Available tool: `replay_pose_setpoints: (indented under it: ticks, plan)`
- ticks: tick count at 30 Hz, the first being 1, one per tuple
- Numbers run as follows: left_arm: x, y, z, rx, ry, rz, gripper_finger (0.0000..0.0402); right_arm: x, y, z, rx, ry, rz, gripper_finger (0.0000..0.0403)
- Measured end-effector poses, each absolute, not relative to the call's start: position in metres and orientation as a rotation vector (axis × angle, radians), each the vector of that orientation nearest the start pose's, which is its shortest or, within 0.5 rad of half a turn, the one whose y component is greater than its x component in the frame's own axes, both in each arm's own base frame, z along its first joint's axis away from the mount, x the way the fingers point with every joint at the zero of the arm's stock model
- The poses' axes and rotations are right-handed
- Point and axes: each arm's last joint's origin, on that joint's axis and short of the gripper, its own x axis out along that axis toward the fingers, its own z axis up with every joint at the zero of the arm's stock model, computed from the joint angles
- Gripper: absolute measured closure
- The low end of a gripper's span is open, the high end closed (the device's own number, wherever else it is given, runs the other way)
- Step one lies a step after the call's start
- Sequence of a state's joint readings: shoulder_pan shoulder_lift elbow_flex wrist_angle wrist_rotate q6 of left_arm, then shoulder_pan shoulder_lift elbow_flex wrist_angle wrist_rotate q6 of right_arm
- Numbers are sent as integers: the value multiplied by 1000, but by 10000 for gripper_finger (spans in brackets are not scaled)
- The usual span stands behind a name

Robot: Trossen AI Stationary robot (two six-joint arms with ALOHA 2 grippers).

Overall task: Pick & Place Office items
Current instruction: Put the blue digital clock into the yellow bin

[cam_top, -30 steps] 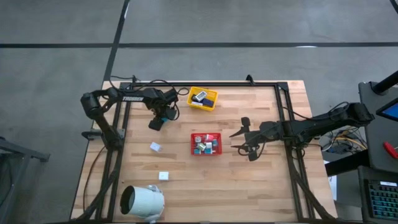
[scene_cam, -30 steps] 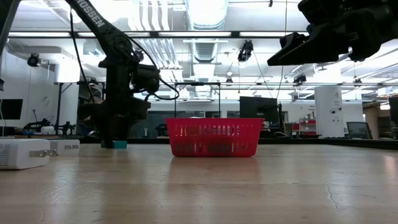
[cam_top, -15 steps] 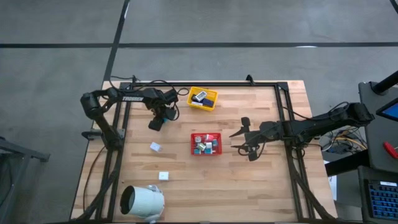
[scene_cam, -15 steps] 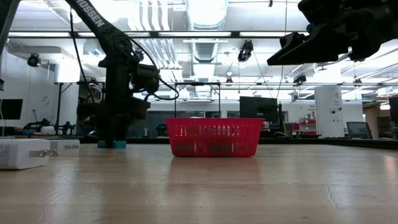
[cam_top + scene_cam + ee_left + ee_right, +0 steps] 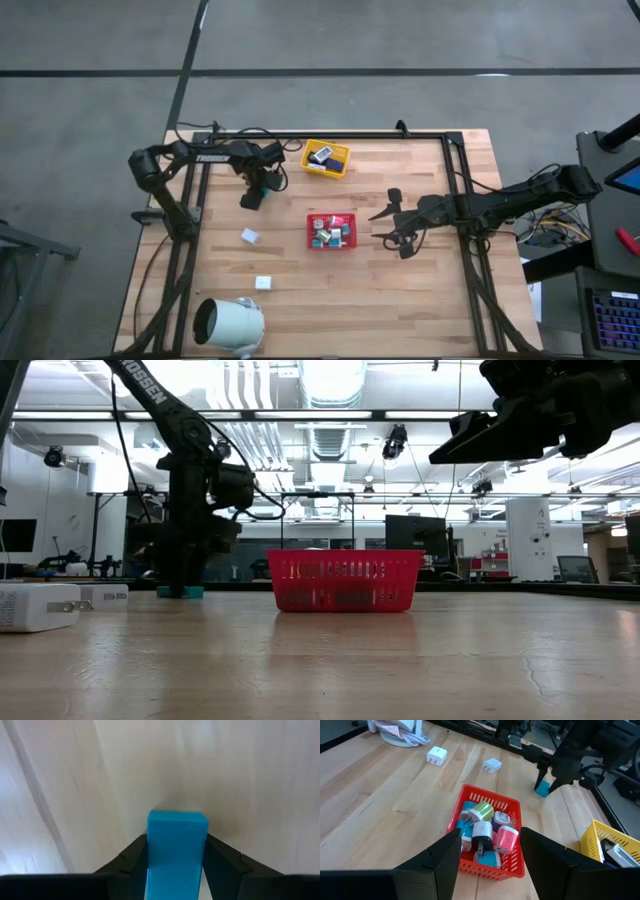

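Observation:
A small blue block [image 5: 177,845] stands on the table near its far left, also visible in the low view [image 5: 193,592] and the right wrist view [image 5: 543,788]. My left gripper [image 5: 254,196] points down over it and is shut on it. My right gripper [image 5: 379,227] hovers open above the table, just right of the red tray [image 5: 331,217]. The tray holds several small pieces [image 5: 482,832] in green, pink, white and teal. Two white pieces [image 5: 249,236] [image 5: 263,283] lie on the wood to the left. My left gripper pinches the blue block by two opposite sides [image 5: 150,851] between its two fingers. The fingers [image 5: 131,855] come from above and point down. The block stays upright, with its bottom [image 5: 193,596] on the table.
A yellow tray [image 5: 311,168] with a few items stands at the far edge. A large white cylinder [image 5: 230,324] lies at the near left corner. Black frame rails [image 5: 190,215] run along the table's left, far and right sides. Bare wood lies between the red tray and the near edge.
My left gripper has shut on the blue block and rolled slightly about its downward axis, without leaving its place. The block stays on the table.

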State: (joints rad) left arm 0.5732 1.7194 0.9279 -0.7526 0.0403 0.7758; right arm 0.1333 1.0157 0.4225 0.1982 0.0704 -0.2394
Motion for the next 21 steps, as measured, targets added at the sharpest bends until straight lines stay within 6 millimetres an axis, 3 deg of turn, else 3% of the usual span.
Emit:
replay_pose_setpoints:
  ticks: [21]
  plan:
    - [261, 153, 173, 17, 940, -165, 253, 205, 25, 203, -284, 383, 114, 202]
